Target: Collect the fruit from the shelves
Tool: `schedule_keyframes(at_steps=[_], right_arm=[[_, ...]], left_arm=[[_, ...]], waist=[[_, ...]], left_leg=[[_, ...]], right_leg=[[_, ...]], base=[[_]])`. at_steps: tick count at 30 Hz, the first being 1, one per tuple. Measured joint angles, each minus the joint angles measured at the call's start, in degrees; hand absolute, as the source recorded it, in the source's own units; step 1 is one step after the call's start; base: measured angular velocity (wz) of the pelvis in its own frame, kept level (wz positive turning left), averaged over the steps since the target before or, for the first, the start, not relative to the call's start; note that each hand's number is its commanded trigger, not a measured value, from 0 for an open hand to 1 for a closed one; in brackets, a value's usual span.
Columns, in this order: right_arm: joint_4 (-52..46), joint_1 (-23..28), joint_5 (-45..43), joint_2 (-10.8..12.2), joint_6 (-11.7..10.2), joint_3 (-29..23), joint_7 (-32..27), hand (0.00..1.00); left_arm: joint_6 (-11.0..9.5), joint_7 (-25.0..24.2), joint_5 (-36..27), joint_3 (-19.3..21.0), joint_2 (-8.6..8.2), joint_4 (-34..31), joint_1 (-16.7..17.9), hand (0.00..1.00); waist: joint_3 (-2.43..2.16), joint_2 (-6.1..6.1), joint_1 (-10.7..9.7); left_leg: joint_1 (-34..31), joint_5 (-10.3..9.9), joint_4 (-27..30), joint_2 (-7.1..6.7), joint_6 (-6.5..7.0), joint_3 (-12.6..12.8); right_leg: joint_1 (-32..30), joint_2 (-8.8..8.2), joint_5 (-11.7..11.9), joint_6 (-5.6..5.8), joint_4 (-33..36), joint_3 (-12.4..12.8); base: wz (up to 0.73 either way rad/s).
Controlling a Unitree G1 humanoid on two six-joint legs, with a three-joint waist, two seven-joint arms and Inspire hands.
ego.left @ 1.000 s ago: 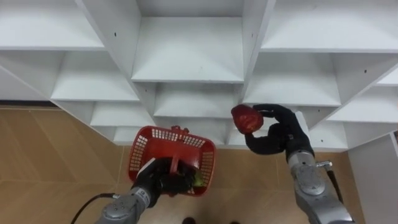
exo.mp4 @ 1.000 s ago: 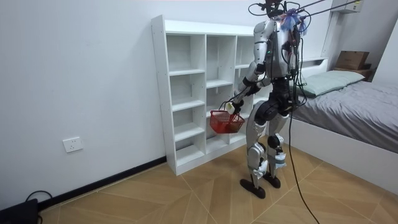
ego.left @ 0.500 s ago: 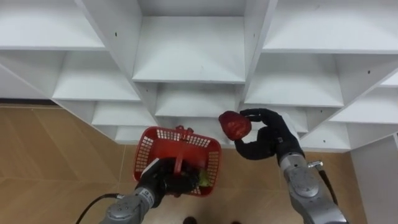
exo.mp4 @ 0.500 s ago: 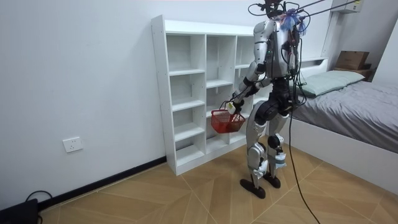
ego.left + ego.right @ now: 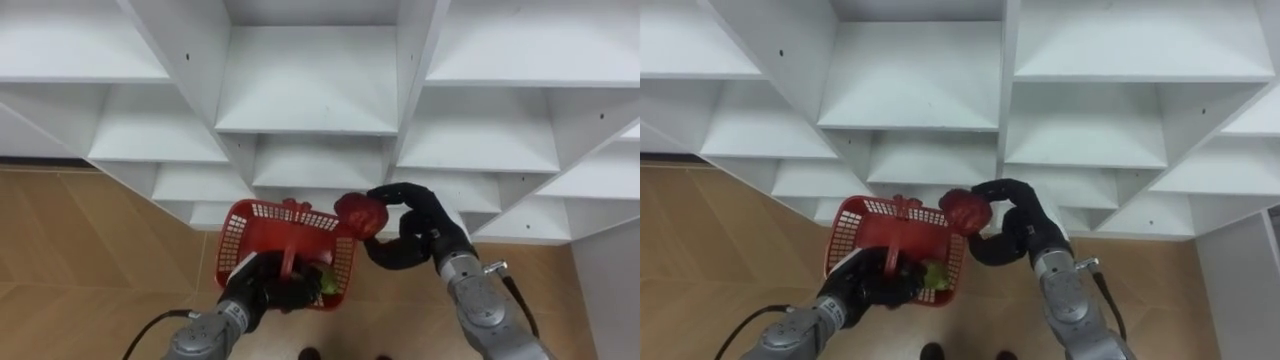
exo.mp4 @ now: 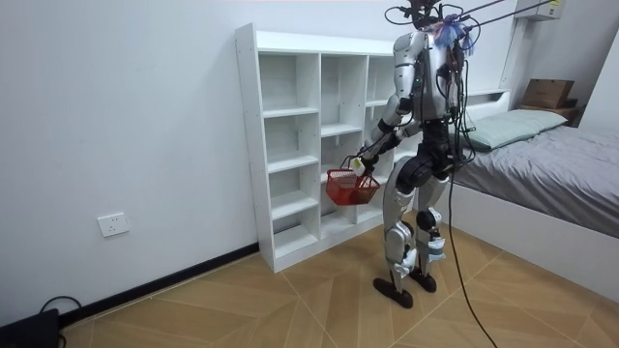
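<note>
My right hand is curled round a dark red fruit and holds it at the right rim of the red mesh basket. Below, my left hand grips the basket's handle and carries the basket in front of the white closet. A yellow-green fruit lies inside the basket at its near right. In the room view I stand facing the closet with the basket held at hip height.
The closet's white shelves stand bare in front of me. Wooden floor lies below to the left. A bed stands at the room view's right, and a wall socket sits low at its left.
My right hand has carried the red fruit left and down, from in front of the shelf to the basket's right rim. The basket has stayed nearly in place.
</note>
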Motion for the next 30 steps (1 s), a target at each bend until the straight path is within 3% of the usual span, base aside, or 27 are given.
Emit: schedule_keyframes(at_steps=[15,22,30], right_arm=[[-0.3,0.8,0.2,0.2,0.0,1.0,2.6,1.0],[-0.5,2.3,0.2,0.3,0.2,1.3,5.2,1.0],[-0.9,2.3,-0.1,0.4,0.7,2.2,7.4,1.0]], left_arm=[[-0.5,0.1,0.0,-0.3,0.18,0.0,0.3,1.0],[-0.5,0.1,0.0,-0.1,0.18,-0.1,0.3,1.0],[-0.5,0.1,0.0,-0.1,0.18,-1.1,0.3,1.0]], waist=[[0.32,-0.19,0.0],[0.73,-0.73,0.1],[0.73,-0.72,0.2]], left_leg=[[0.0,0.0,-0.6,-0.03,-0.03,0.1],[0.1,0.0,-1.3,-0.02,-0.12,0.3],[0.0,0.0,-1.5,-0.02,-0.16,0.3]], right_leg=[[0.0,0.05,0.0,0.01,-0.6,0.0],[-0.1,0.13,0.0,0.0,-1.1,0.1],[-0.4,0.18,0.0,0.01,-1.1,0.2]], base=[[0.0],[0.0],[0.0]])
